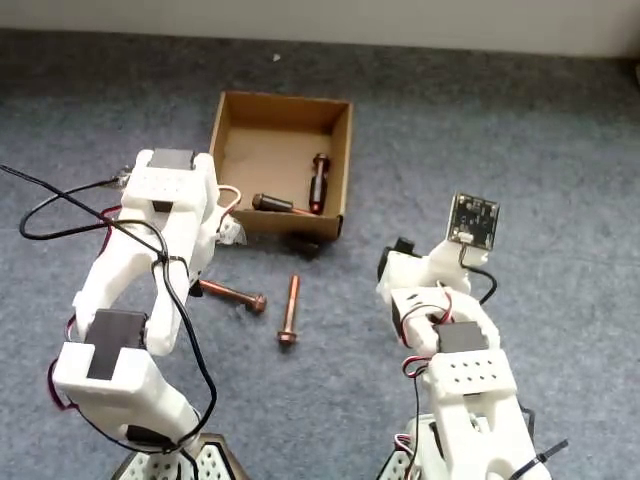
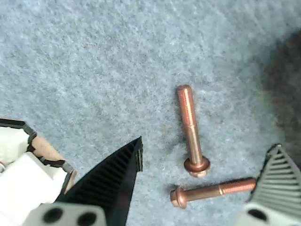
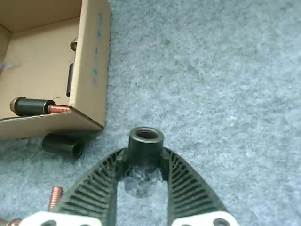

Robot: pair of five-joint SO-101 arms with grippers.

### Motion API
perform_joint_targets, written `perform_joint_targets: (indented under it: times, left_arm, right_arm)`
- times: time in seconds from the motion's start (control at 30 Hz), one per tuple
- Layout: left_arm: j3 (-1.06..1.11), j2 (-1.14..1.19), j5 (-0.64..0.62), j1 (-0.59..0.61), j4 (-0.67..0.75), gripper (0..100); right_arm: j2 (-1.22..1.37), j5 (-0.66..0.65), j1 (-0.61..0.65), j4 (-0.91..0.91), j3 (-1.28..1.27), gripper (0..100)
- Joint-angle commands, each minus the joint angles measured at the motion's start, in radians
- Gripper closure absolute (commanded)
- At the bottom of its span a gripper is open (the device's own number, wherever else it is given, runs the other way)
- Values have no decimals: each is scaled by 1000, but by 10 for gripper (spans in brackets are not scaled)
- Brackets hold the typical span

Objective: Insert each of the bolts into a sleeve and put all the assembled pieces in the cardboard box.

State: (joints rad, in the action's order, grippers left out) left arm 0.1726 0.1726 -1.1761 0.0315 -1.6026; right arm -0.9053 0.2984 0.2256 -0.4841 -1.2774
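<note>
Two bolts (image 2: pixel 193 132) lying on carpet (image 1: pixel 500 120), left gripper (image 2: pixel 208 145) hanging open over them, right gripper (image 3: pixel 145 157) clasping a black sleeve (image 3: pixel 146 140)

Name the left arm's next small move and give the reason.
Probably lower the left gripper, whose jaws stand open, and close on the bolt lying between them. The right gripper is shut on a sleeve with its bore exposed, so a bolt seems to be the missing half. A second bolt lies close by, so take care not to catch both.
</note>
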Motion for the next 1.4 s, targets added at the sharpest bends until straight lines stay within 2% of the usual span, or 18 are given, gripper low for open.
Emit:
perform_joint_targets:
  times: [0.0, 0.2, 0.53, 0.63, 0.73, 0.87, 1.03, 1.37]
  left_arm:
    - [-116, -12, 97, -28, -132, 611]
    - [-150, -12, 285, -33, -146, 611]
    - [-151, -13, 298, -44, -146, 619]
    - [-162, -13, 315, -44, -143, 710]
    - [-197, -13, 408, -36, -143, 825]
    - [-252, -13, 517, -30, -143, 854]
    - [-311, -13, 776, -41, -143, 860]
    - [-291, -5, 1582, -87, -143, 860]
  right_arm:
    - [-28, 5, -15, 24, 18, 995]
    - [-28, 5, -15, 24, 18, 995]
    - [-28, 5, -16, 24, 18, 995]
    - [-28, 5, -16, 24, 18, 995]
    - [-28, 5, -16, 24, 18, 995]
    - [-28, 5, -16, 24, 18, 995]
    - [-28, 5, -16, 24, 18, 995]
    - [-28, 5, -16, 24, 19, 995]
